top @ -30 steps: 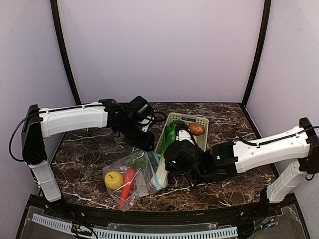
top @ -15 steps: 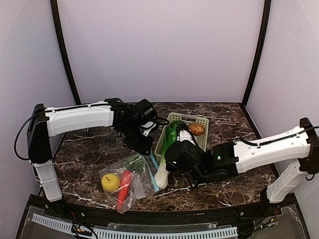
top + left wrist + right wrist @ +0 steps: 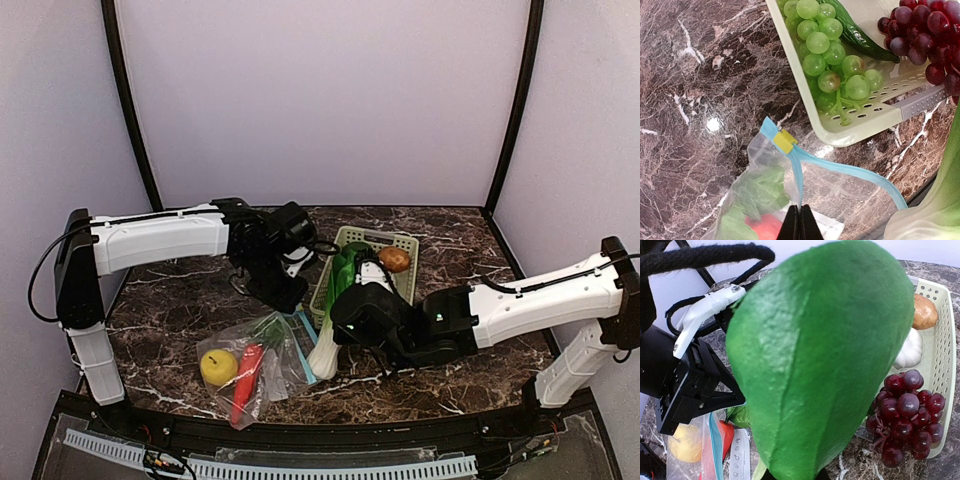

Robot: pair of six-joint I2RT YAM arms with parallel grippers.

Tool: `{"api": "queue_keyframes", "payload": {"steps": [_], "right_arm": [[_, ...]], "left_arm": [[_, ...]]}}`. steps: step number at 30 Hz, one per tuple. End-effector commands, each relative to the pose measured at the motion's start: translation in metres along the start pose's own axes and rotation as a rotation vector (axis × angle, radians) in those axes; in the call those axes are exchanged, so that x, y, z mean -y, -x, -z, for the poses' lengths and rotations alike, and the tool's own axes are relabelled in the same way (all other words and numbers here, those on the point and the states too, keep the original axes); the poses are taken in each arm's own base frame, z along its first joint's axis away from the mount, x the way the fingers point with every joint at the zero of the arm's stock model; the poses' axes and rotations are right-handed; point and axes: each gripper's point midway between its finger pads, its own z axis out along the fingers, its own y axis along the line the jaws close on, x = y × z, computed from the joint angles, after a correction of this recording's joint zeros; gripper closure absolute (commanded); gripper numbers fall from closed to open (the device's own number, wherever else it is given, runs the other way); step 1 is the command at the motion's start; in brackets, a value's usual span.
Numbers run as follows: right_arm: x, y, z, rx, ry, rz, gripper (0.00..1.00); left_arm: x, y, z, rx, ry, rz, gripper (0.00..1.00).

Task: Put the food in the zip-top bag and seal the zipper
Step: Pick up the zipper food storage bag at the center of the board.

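Left jaws pinch the zipper (image 3: 798,175) — right jaws grip leafy green (image 3: 815,355).

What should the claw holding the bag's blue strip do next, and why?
Probably lift that edge a little. The left claw is shut on the zipper of the zip-top bag, which lies slumped on the table, and the leafy green is held just beside it; raising the edge should likely open the mouth for it.

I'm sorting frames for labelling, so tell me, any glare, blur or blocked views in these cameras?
Left wrist: one bright glare spot on the marble table, zipper in sharp focus. Right wrist: the leafy green fills most of the frame, blocking the view. Top external: even, soft light, no glare.
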Motion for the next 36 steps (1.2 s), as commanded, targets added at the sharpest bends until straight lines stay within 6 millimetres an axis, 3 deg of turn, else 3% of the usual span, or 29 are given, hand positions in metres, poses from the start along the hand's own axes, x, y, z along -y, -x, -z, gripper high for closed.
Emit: {"api": "queue_keyframes", "payload": {"steps": [1,6,12,22,27,36], "right_arm": [[-0.001,0.01,0.009,0.032,0.014,-0.032,1.0],[-0.002,0.026,0.018,0.065,0.026,-0.063,1.0],[0.001,0.053,0.036,0.13,0.039,-0.101,1.0],[0.016,0.114,0.077,0.281,0.035,-0.137,1.0],[0.005,0.133,0.078,0.362,-0.001,-0.042,1.0],[-0.03,0.139,0.06,0.484,-0.014,0.18,1.0]], "left_arm": [[0.003,0.0,0.015,0.014,0.0,0.005,0.99],[0.004,0.019,0.047,0.171,-0.024,0.058,0.99],[0.027,0.038,0.088,0.36,-0.204,0.1,0.99],[0.046,0.062,0.15,0.643,-0.387,0.075,0.99],[0.05,0.067,0.144,0.66,-0.431,0.138,0.99],[0.047,0.053,0.113,0.634,-0.483,0.232,0.99]]}}
